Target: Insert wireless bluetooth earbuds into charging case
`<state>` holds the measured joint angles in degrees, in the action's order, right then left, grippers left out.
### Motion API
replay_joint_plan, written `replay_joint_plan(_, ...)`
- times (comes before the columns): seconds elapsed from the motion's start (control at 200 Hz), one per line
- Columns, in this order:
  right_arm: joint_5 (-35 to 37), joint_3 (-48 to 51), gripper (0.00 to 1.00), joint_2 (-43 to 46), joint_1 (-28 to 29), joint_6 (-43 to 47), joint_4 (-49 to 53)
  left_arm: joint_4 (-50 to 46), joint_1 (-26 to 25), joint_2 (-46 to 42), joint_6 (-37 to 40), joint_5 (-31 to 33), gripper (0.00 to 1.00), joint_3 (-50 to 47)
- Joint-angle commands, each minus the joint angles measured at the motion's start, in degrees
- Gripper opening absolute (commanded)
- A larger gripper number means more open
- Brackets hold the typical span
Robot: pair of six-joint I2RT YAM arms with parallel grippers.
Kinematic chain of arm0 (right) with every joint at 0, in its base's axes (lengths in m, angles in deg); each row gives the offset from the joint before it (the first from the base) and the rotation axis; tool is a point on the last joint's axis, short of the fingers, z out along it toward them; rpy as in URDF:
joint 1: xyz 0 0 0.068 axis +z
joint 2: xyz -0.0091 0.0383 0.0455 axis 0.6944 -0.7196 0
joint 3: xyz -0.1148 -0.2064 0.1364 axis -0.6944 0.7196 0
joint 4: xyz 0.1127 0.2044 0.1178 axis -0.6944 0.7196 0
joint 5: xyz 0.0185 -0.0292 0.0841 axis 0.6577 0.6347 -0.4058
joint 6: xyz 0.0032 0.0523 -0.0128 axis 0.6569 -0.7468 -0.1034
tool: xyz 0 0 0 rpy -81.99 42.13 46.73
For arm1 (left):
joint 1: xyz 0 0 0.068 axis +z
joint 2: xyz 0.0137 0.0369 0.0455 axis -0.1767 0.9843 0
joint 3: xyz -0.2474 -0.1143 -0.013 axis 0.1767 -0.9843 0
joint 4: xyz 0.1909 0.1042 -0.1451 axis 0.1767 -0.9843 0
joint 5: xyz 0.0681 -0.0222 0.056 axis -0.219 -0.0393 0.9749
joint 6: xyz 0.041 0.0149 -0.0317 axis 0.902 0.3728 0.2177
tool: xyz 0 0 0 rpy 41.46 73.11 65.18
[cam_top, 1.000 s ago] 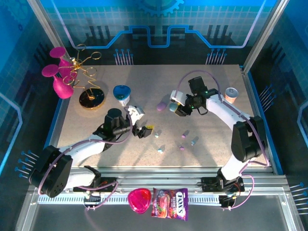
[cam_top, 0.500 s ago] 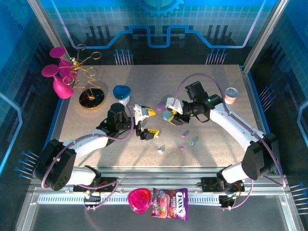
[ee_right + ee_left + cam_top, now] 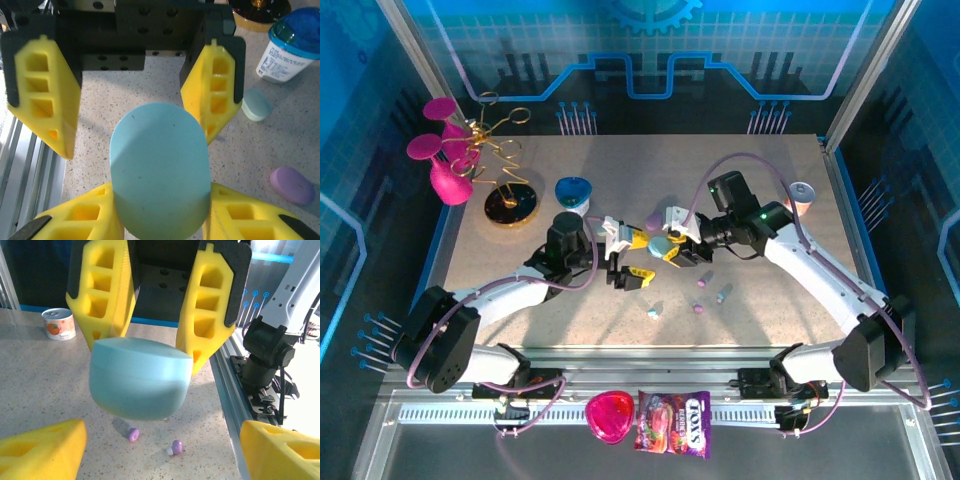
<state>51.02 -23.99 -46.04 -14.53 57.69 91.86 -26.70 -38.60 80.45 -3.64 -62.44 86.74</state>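
Earbuds loose on the tabletop in the top view, apart from the light-blue charging case clamped aloft by the right gripper, left gripper spread open just beside. From the left wrist, own fingers wide apart, two lilac earbuds on the tabletop beneath the case. From the right wrist, own fingers pinching the case, left fingers parted beyond.

Purple candy bag on near rail below table edge: brand "FOX'S" in white letters; smaller print beneath too small to read. Small can on table: orange fruit picture, lettering blurred, unreadable. Blue-lidded cup: fine print on white wall, illegible.
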Motion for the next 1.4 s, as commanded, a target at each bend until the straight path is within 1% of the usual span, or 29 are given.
replay_joint_plan(0.0,-2.61,-0.26,0.36,0.71,1.22,-0.80,0.43,1.59,-0.71,0.16,0.56,-2.37,0.78,1.62)
replay_joint_plan(0.2,-0.98,-1.28,0.36,-0.14,2.61,-0.52,2.46,2.20,-0.96,0.05,0.65,-2.13,0.70,1.75)
replay_joint_plan(0.41,0.33,-1.72,0.36,-0.58,2.80,-0.33,3.01,1.87,-1.18,-0.19,0.60,-2.19,0.62,1.79)
replay_joint_plan(0.645,1.39,-2.55,0.36,-1.24,3.11,-0.08,4.05,1.30,-1.32,-0.28,0.71,-2.28,0.59,1.87)
replay_joint_plan(0.735,1.82,-2.88,0.36,-1.66,3.22,0.11,4.43,0.83,-1.46,-0.28,0.99,-2.23,0.56,2.11)
replay_joint_plan(1.091,2.38,-3.76,0.36,-2.20,3.42,0.75,5.69,-0.88,-1.75,-0.37,2.13,-1.93,0.54,2.52)
replay_joint_plan(1.121,2.35,-3.84,0.36,-2.20,3.42,0.88,5.82,-0.92,-1.78,-0.35,2.13,-1.85,0.56,2.50)
replay_joint_plan(1.171,2.40,-3.94,0.36,-2.24,3.46,0.90,6.01,-0.89,-1.73,-0.35,2.13,-1.66,0.62,2.57)
replay_joint_plan(1.231,2.35,-3.94,0.36,-2.26,3.47,0.90,6.18,-0.88,-1.74,-0.43,2.20,-1.57,0.62,2.55)
replay_joint_plan(1.396,2.35,-4.20,0.36,-2.34,3.57,0.99,6.44,-1.28,-1.75,-0.35,2.29,-1.74,0.55,2.86)
